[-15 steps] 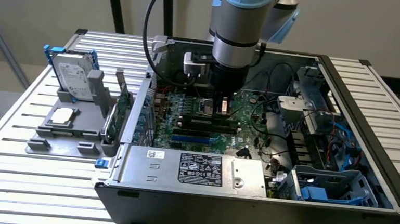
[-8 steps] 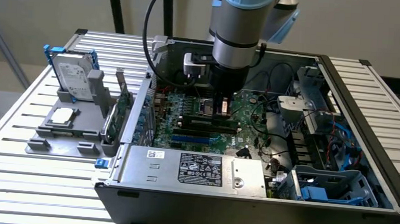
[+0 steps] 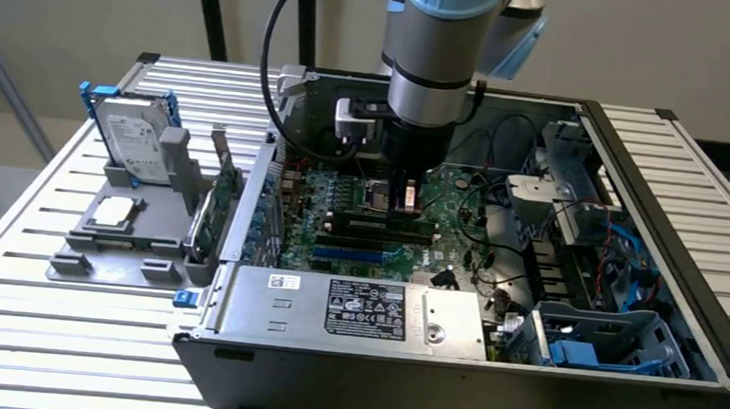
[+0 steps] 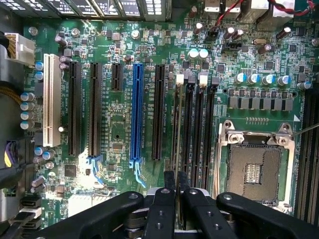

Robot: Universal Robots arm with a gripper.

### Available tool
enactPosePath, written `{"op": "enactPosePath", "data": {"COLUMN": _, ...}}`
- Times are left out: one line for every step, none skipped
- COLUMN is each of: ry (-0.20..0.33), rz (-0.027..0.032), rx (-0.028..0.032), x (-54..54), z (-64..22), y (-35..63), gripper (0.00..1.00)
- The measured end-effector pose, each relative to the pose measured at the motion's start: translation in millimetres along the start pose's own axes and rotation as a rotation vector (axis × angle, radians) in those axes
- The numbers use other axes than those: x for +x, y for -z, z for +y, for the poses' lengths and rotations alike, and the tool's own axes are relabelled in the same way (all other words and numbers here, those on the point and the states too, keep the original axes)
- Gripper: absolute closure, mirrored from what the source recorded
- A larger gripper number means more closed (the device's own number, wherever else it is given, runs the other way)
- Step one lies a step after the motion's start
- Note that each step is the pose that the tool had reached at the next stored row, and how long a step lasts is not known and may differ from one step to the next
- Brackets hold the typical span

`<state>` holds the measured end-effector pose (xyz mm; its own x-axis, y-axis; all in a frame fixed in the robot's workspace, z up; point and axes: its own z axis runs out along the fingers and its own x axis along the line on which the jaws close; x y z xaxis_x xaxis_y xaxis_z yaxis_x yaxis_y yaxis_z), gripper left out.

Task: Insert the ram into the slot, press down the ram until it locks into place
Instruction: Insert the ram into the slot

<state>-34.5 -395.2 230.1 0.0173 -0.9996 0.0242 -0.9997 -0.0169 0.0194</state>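
Note:
The ram (image 4: 177, 124) shows edge-on as a thin green-gold strip, standing in the slot (image 4: 174, 149) that lies closest to the long black connector. Beside it run three alike black memory sockets (image 4: 199, 129) with white and black end clips. My gripper (image 4: 176, 175) is directly over the ram, its two black fingers (image 4: 169, 181) pressed close on either side of the ram's top edge. In the exterior view the gripper (image 3: 403, 205) reaches straight down into the open computer case, onto the ram (image 3: 377, 226) on the green motherboard.
A blue connector slot (image 4: 136, 114), black slots and a white slot (image 4: 50, 107) run parallel to the memory sockets. The bare processor socket (image 4: 254, 169) lies on the other side. Case walls, cables and a drive cage (image 3: 611, 338) surround the board. A grey holder (image 3: 123, 228) with a hard drive stands outside.

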Motion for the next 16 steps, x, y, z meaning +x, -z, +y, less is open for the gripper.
{"op": "enactPosePath", "data": {"ry": 0.000, "rz": -0.0001, "rx": 0.0002, "x": 0.0, "z": 0.0, "y": -0.2, "gripper": 0.87}}
{"op": "enactPosePath", "data": {"ry": 0.000, "rz": -0.0001, "rx": 0.0004, "x": 0.0, "z": 0.0, "y": -0.4, "gripper": 0.87}}
{"op": "enactPosePath", "data": {"ry": 0.000, "rz": -0.0001, "rx": 0.0006, "x": 0.0, "z": -0.1, "y": -0.6, "gripper": 0.87}}
{"op": "enactPosePath", "data": {"ry": 0.000, "rz": -0.0001, "rx": 0.0007, "x": 0.0, "z": 0.0, "y": -0.7, "gripper": 0.87}}
{"op": "enactPosePath", "data": {"ry": 0.000, "rz": -0.0001, "rx": 0.0009, "x": 0.0, "z": 0.0, "y": -0.9, "gripper": 0.87}}
{"op": "enactPosePath", "data": {"ry": 0.000, "rz": 0.0000, "rx": 0.0010, "x": 0.0, "z": 0.0, "y": -1.1, "gripper": 0.87}}
{"op": "enactPosePath", "data": {"ry": 0.000, "rz": 0.0000, "rx": 0.0013, "x": 0.0, "z": 0.0, "y": -1.3, "gripper": 0.87}}
{"op": "enactPosePath", "data": {"ry": 0.000, "rz": 0.0001, "rx": 0.0016, "x": -0.1, "z": 0.0, "y": -1.5, "gripper": 0.87}}
{"op": "enactPosePath", "data": {"ry": 0.000, "rz": 0.0001, "rx": 0.0020, "x": -0.1, "z": 0.0, "y": -1.7, "gripper": 0.87}}
{"op": "enactPosePath", "data": {"ry": 0.000, "rz": 0.0002, "rx": 0.0023, "x": -0.1, "z": 0.0, "y": -1.9, "gripper": 0.87}}
{"op": "enactPosePath", "data": {"ry": 0.000, "rz": 0.0002, "rx": 0.0026, "x": -0.1, "z": 0.0, "y": -2.1, "gripper": 0.87}}
{"op": "enactPosePath", "data": {"ry": 0.000, "rz": 0.0003, "rx": 0.0029, "x": -0.1, "z": 0.0, "y": -2.3, "gripper": 0.87}}
{"op": "enactPosePath", "data": {"ry": 0.000, "rz": 0.0004, "rx": 0.0031, "x": -0.1, "z": 0.1, "y": -2.4, "gripper": 0.87}}
{"op": "enactPosePath", "data": {"ry": 0.000, "rz": 0.0005, "rx": 0.0032, "x": -0.1, "z": 0.3, "y": -2.5, "gripper": 0.87}}
{"op": "enactPosePath", "data": {"ry": 0.000, "rz": 0.0004, "rx": 0.0032, "x": -0.1, "z": 0.6, "y": -2.6, "gripper": 0.87}}
{"op": "enactPosePath", "data": {"ry": 0.000, "rz": 0.0005, "rx": 0.0032, "x": -0.1, "z": 0.7, "y": -2.6, "gripper": 0.87}}
